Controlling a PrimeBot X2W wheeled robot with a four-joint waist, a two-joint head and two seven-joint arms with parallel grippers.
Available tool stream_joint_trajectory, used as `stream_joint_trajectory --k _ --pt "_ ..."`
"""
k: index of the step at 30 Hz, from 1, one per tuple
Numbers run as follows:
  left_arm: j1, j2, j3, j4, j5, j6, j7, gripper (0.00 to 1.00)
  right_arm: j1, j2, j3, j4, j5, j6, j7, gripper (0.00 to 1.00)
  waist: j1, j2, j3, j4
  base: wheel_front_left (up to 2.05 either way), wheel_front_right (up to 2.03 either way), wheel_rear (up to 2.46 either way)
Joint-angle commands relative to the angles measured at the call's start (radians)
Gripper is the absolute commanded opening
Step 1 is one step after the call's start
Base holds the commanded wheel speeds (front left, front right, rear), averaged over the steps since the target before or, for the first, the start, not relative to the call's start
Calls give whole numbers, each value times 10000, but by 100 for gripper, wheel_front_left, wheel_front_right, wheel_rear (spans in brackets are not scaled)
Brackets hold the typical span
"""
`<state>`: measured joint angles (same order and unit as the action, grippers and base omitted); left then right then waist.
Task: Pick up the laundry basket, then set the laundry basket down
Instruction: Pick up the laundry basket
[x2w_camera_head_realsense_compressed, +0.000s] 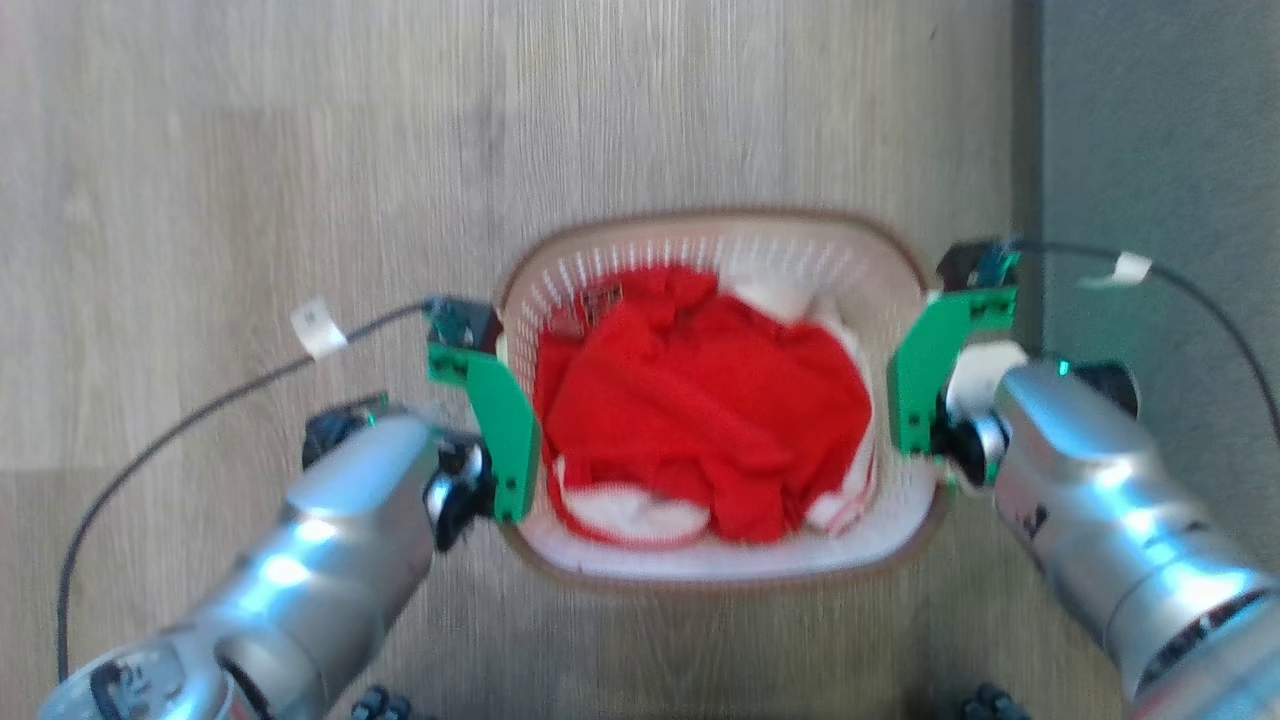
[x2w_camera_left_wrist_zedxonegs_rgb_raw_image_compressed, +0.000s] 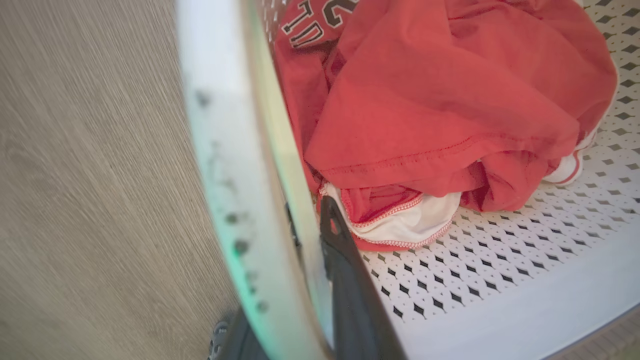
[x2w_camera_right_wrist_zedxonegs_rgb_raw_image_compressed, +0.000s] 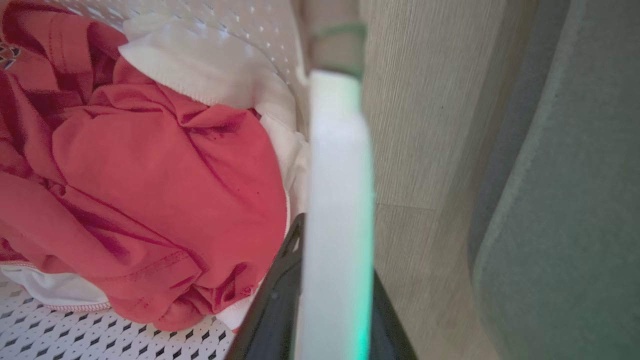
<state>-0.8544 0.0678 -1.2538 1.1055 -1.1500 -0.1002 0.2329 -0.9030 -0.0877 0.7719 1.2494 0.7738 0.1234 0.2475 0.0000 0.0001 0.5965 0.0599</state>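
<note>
The laundry basket (x2w_camera_head_realsense_compressed: 720, 222) is a white perforated tub with a brown rim, seen from above in the head view, and it holds red and white clothes (x2w_camera_head_realsense_compressed: 700, 400). My left gripper (x2w_camera_head_realsense_compressed: 505, 440) sits under its green bracket at the basket's left side. In the left wrist view it (x2w_camera_left_wrist_zedxonegs_rgb_raw_image_compressed: 300, 250) is shut on the white handle (x2w_camera_left_wrist_zedxonegs_rgb_raw_image_compressed: 225, 150), with one dark finger (x2w_camera_left_wrist_zedxonegs_rgb_raw_image_compressed: 350, 290) inside the wall. My right gripper (x2w_camera_head_realsense_compressed: 915, 400) is at the opposite side. In the right wrist view it (x2w_camera_right_wrist_zedxonegs_rgb_raw_image_compressed: 335, 280) is shut on the other handle (x2w_camera_right_wrist_zedxonegs_rgb_raw_image_compressed: 340, 175). The floor looks motion-blurred.
Pale wood-look floor (x2w_camera_head_realsense_compressed: 300, 150) lies all around. A grey-green sofa (x2w_camera_head_realsense_compressed: 1160, 150) starts just right of the basket, past a dark seam. Black cables with white tags (x2w_camera_head_realsense_compressed: 318, 328) trail from both wrists. The robot's base wheels (x2w_camera_head_realsense_compressed: 380, 705) peek in at the bottom edge.
</note>
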Motion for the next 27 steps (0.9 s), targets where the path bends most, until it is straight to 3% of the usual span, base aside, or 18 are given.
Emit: stream_joint_trajectory --k 1,17,27 --pt "32 -176 -51 -585 9 -304 -50 0 616 349 422 -305 -105 73 136 0 0 -1 -667 -14 0 0 0" --pt "1405 79 -239 -508 -415 -304 915 0 2299 368 1581 -927 1109 73 1105 0 0 -1 -3962 -67 0 0 0" --pt "2221 415 -258 -796 -605 -304 1689 0 3030 373 2242 -1309 1871 73 1523 0 0 -1 -5392 -66 0 0 0"
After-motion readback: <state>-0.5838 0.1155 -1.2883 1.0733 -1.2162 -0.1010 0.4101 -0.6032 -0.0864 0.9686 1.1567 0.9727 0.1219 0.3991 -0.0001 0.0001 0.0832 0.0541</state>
